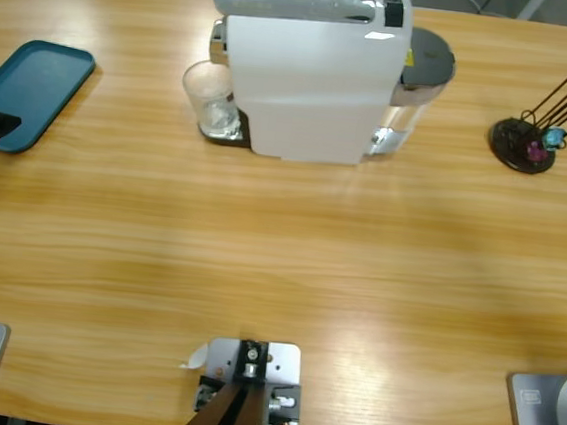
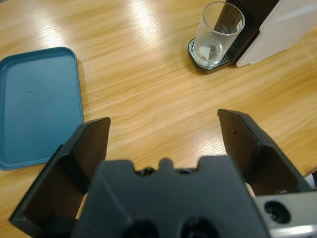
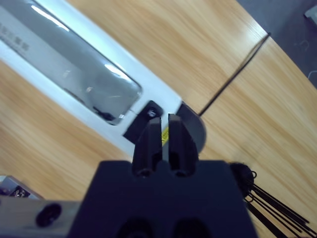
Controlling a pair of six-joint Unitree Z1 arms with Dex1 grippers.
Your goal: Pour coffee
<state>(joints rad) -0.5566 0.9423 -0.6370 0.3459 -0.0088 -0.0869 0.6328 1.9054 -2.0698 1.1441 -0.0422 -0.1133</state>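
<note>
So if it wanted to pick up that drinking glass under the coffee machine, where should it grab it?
Probably around the upper wall of the glass, coming in level from the open table side with the open left end effector. The glass stands upright, and the coffee machine blocks its far side.

Left hand (image 2: 163, 134) hovers over the surface (image 2: 148, 89): tray (image 2: 34, 104) to its left, glass (image 2: 217, 32) ahead-right on the drip tray (image 2: 198, 62), against the coffee machine (image 2: 277, 29). Right hand (image 3: 166, 134) above the machine's top; stick holder (image 3: 267, 198) to its right.
</note>
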